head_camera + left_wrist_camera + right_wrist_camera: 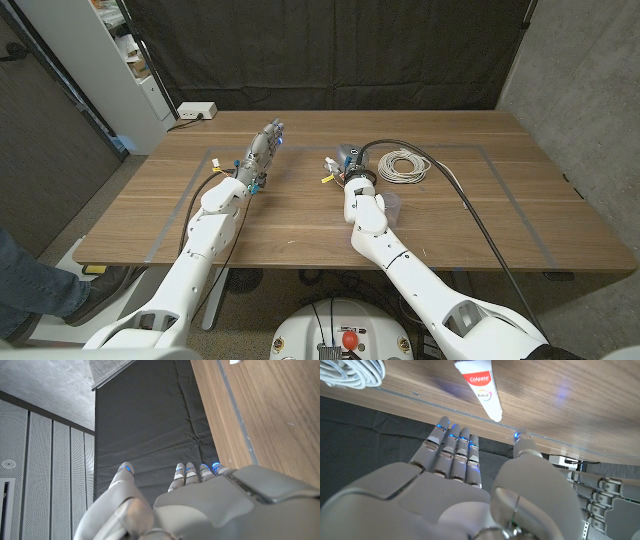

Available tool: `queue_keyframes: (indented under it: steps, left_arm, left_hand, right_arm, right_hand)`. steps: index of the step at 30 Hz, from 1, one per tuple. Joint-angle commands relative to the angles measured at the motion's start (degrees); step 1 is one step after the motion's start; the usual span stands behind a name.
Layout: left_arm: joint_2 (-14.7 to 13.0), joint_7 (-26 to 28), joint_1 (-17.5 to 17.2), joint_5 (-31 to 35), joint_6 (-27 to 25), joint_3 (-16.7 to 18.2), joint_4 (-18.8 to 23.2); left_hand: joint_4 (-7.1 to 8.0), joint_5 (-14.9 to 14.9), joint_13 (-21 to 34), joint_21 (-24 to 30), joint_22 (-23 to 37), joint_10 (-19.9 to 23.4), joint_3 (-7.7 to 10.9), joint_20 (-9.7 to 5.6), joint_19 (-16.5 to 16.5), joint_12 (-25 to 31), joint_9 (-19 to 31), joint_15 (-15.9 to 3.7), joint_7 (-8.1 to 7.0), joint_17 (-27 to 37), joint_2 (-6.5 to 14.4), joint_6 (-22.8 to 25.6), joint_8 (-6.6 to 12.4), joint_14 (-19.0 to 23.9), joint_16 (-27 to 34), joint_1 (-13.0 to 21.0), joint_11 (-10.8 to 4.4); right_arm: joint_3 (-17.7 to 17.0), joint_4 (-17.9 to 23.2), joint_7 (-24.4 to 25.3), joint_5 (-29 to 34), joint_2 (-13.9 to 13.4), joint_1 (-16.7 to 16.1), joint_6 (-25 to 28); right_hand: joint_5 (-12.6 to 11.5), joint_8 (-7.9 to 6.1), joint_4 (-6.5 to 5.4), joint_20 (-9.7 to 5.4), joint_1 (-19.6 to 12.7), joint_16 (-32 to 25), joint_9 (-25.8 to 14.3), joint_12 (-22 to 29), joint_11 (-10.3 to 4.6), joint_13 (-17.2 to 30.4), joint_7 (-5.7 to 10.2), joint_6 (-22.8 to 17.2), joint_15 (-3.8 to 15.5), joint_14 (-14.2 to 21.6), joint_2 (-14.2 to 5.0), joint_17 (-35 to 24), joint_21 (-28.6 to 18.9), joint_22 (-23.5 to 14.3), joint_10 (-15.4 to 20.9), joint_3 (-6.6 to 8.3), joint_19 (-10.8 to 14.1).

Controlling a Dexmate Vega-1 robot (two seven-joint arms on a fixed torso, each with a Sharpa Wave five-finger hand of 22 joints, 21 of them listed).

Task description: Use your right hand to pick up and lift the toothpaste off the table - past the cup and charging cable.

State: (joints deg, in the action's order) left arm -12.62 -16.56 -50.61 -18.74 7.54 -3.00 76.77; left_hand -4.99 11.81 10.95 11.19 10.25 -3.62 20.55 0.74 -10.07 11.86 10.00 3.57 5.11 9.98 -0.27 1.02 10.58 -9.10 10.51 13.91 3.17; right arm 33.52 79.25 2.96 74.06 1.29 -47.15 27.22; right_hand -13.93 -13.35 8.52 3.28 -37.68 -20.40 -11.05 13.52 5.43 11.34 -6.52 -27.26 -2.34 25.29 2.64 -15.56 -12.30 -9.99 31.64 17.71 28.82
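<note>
Right hand (470,495): fingers (455,445) straight and apart, empty, reaching over table (300,215) toward toothpaste (482,387); not touching.
Toothpaste: lying on wood just past fingertips, white coiled cable (403,166) beside.
Cup (391,207): near right forearm, seemingly clear plastic.
Left hand (262,150): fingers extended, empty, well apart.

The left hand (200,505) shows its grey back, its blue-lit fingers (185,474) spread and holding nothing, beside the wooden tabletop (270,415) and a black curtain (150,425).
</note>
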Motion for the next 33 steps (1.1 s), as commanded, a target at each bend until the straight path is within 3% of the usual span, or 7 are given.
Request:
queue_keyframes:
  steps: [1,33]
  left_arm:
    - [-0.2,0.3,-0.1,0.4,-0.6,-0.4,0.8]
    - [-0.2,0.0,0.2,0.6,-0.9,-0.9,0.5]
  left_hand:
    - [-0.36,-0.1,0.0,0.1,0.1,-0.3,0.10,0.33,-2.2,0.0,0.2,0.39,-0.22,0.3,0.4,-0.1,0.16,-0.3,0.1,0.0,-0.01]
    - [-0.56,-0.2,0.0,0.1,0.1,-0.4,0.04,0.65,-2.3,0.0,0.2,0.47,-0.27,0.3,0.6,0.0,0.15,-0.4,0.1,0.0,0.35]
  right_arm:
    - [0.4,-1.9,1.0,-0.6,0.4,0.6,0.5]
    - [0.5,-7.5,3.9,-3.9,1.8,2.6,0.6]
  right_hand:
    - [-0.1,-0.30,0.01,0.05,-0.6,-0.4,-0.2,0.3,-0.03,0.1,0.17,-0.8,0.17,0.4,-0.10,-0.1,-0.2,-0.3,0.6,-0.18,0.6]
    - [0.0,-0.24,-0.26,-0.31,-1.2,-1.1,-0.2,0.4,-0.65,0.2,0.76,-1.7,0.62,1.6,-0.55,-0.6,-0.3,-0.3,1.8,-0.54,1.4]
